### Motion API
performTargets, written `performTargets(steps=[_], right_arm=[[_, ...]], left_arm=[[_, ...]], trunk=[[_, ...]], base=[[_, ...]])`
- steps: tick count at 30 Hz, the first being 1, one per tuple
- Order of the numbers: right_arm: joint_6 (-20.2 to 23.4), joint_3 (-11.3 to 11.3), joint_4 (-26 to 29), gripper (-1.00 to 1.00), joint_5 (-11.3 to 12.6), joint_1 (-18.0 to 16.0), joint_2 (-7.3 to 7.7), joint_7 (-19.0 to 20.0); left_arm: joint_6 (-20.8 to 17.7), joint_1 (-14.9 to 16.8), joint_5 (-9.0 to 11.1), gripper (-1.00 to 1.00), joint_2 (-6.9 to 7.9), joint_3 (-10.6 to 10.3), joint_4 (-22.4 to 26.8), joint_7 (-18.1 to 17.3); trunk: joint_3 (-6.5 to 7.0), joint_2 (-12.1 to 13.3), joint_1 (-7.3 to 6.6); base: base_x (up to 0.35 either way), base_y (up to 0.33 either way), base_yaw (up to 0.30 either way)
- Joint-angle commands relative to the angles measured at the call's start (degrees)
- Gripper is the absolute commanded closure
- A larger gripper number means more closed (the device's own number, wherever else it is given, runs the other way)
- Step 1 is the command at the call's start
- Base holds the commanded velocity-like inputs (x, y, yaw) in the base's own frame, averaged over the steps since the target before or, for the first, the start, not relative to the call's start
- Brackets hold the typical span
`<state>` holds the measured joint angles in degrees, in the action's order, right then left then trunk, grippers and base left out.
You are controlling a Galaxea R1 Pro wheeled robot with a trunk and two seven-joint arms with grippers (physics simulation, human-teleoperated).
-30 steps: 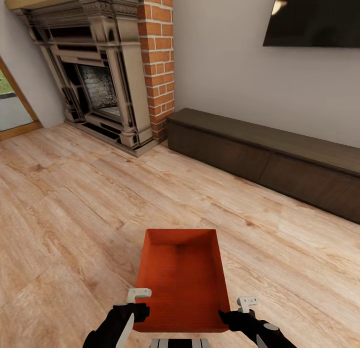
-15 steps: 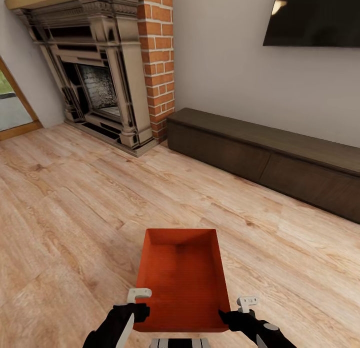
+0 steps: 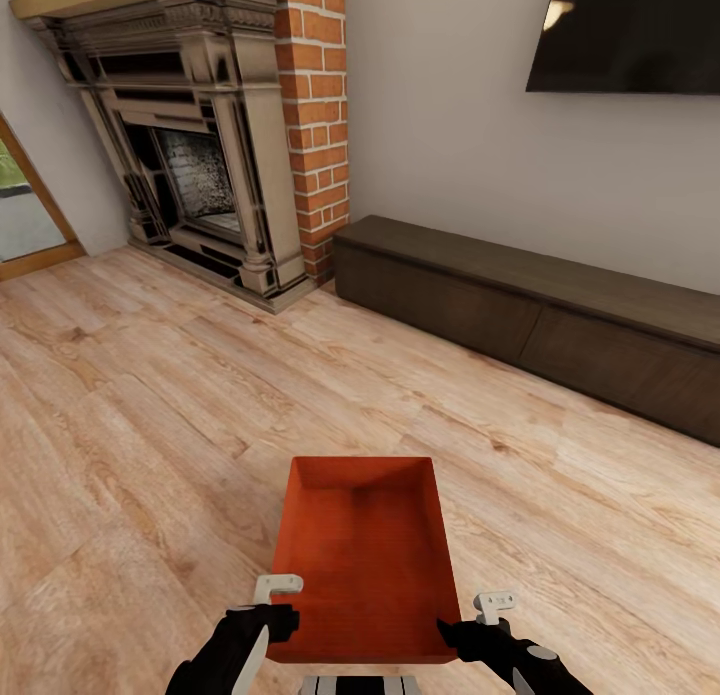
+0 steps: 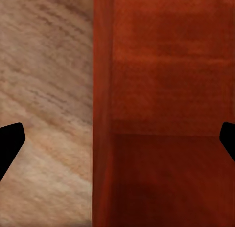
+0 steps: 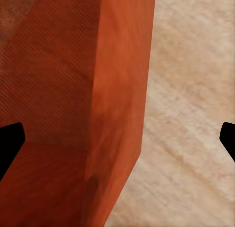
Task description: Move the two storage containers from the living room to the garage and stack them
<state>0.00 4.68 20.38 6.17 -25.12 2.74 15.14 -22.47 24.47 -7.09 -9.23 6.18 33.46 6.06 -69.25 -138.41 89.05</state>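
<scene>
an orange-red box with thin walls and no lid (image 3: 365, 565) sits on the light wood plank floor (image 3: 150, 425), right in front of the robot. it is open at the top and nothing is inside it. its near edge is fully in view near the bottom of the head view.

the left tool (image 3: 266, 615) is at the box's left wall, near the near corner. in the left wrist view, the thin wall (image 4: 102, 109) runs between its two dark fingertips (image 4: 9, 141), one outside over the wood and one over the inside of the box. the tips are far apart, so it is not squeezing the wall.

the right tool (image 3: 472, 620) is at the box's right wall. in the right wrist view the wall (image 5: 122, 104) also stands between its tips (image 5: 10, 139), which are spread wide and not gripping.

behind the box, well apart, are a grey carved fireplace (image 3: 190, 155) beside a red brick chimney (image 3: 315, 105), a long dark low cabinet (image 3: 530, 315) along the wall, and a black tv (image 3: 625, 35), cut off at the top corner.
</scene>
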Motion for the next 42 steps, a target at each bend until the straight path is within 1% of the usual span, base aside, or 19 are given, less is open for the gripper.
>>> performTargets(steps=[1,11,12,42], right_arm=[[0.0,0.5,0.0,-1.0,0.6,0.0,0.07,0.0],[-0.2,0.5,0.0,-1.0,0.6,0.0,0.07,0.1],[-0.2,0.5,0.0,1.0,0.6,0.0,0.07,0.1],[-0.7,0.5,0.0,1.0,0.6,0.0,0.07,0.1]], left_arm=[[-0.3,0.0,-0.6,-1.0,-0.08,0.4,0.1,-0.2],[1.0,0.0,-0.7,-1.0,-0.09,0.4,0.0,-0.3],[1.0,0.0,-0.7,1.0,-0.09,0.4,0.0,-0.3],[1.0,0.0,-0.6,1.0,0.0,0.5,0.0,-0.8]], trunk=[[-0.04,0.0,-0.01],[-0.04,0.0,-0.01],[-0.04,0.0,-0.01],[-0.04,0.0,-0.01]], base=[[0.0,0.0,0.0],[0.0,0.0,0.0],[0.0,0.0,0.0],[0.0,0.0,0.0]])
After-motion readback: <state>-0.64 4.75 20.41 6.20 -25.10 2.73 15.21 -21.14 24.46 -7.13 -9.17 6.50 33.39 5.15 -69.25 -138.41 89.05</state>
